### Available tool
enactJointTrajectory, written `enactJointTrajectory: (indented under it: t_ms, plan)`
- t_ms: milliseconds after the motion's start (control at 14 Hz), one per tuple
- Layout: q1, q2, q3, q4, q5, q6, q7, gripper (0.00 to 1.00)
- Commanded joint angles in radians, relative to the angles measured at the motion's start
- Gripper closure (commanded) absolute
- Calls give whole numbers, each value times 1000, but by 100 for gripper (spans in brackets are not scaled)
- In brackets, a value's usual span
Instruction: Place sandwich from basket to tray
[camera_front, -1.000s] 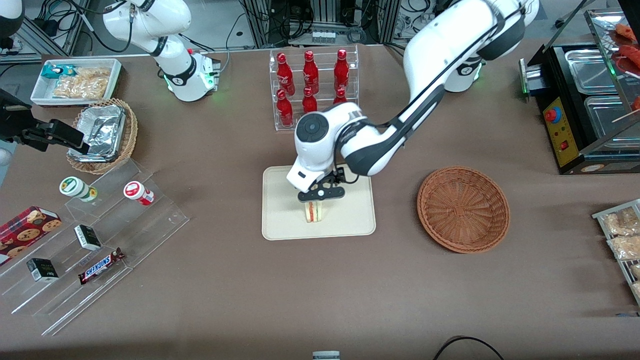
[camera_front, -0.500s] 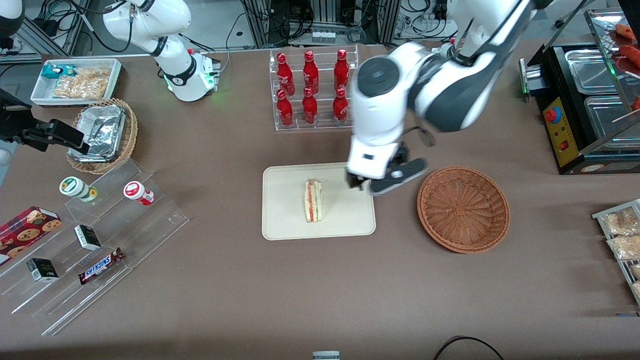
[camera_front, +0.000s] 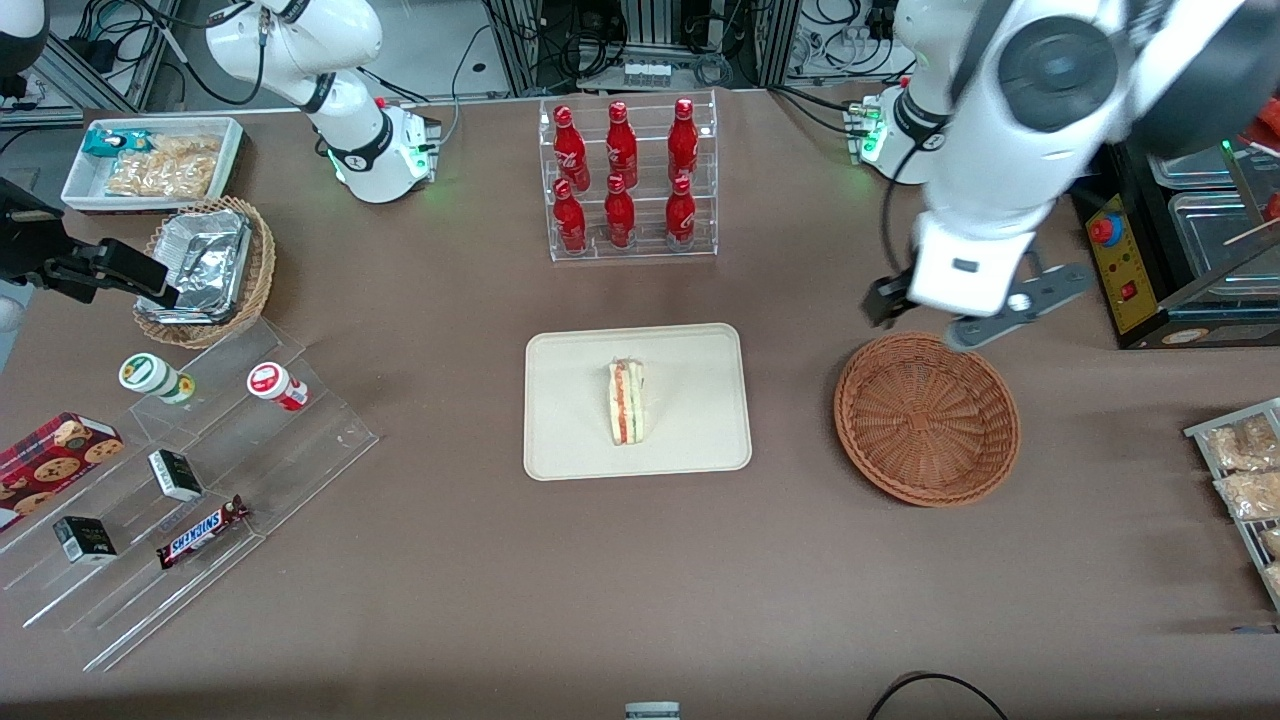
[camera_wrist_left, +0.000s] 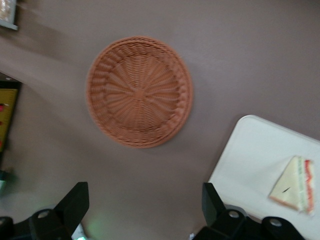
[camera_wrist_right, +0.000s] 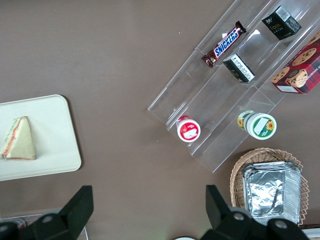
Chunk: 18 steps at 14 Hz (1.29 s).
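The sandwich (camera_front: 627, 403) lies on the cream tray (camera_front: 690, 450) in the middle of the table; it also shows in the left wrist view (camera_wrist_left: 296, 185) on the tray (camera_wrist_left: 250, 150) and in the right wrist view (camera_wrist_right: 19, 140). The reddish-brown basket (camera_front: 927, 418) stands empty beside the tray, toward the working arm's end; it also shows in the left wrist view (camera_wrist_left: 139, 92). My left gripper (camera_front: 975, 318) hangs open and empty high above the basket's rim farther from the front camera, apart from the sandwich. It also shows in the left wrist view (camera_wrist_left: 145, 210).
A clear rack of red bottles (camera_front: 625, 175) stands farther from the camera than the tray. A black food warmer (camera_front: 1170, 220) stands close to my arm. A foil-lined basket (camera_front: 205, 270), a white snack bin (camera_front: 150, 160) and a clear stepped shelf (camera_front: 190, 470) are toward the parked arm's end.
My gripper rose and swung away toward the basket and the working arm's end. The sandwich stays on the tray.
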Motion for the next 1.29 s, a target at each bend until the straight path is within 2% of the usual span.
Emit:
enactJointTrajectory:
  t_ms: [0,71,286,500,786,1000,1214]
  plan:
    - [83,-76,-3,-44,-52,-46,147,1]
    - [82,-90,19,-46,-63,-62,203,1]
    - [-41,-143,267,-72,-132,-84,380,1]
    - [-67,-219,416,-139,-169,-101,620,1]
    - [-98,-213,503,-123,-184,-92,689,1]
    - [-106,-150,501,-49,-174,-69,692,1]
    - [-106,-139,499,-51,-149,41,734,1]
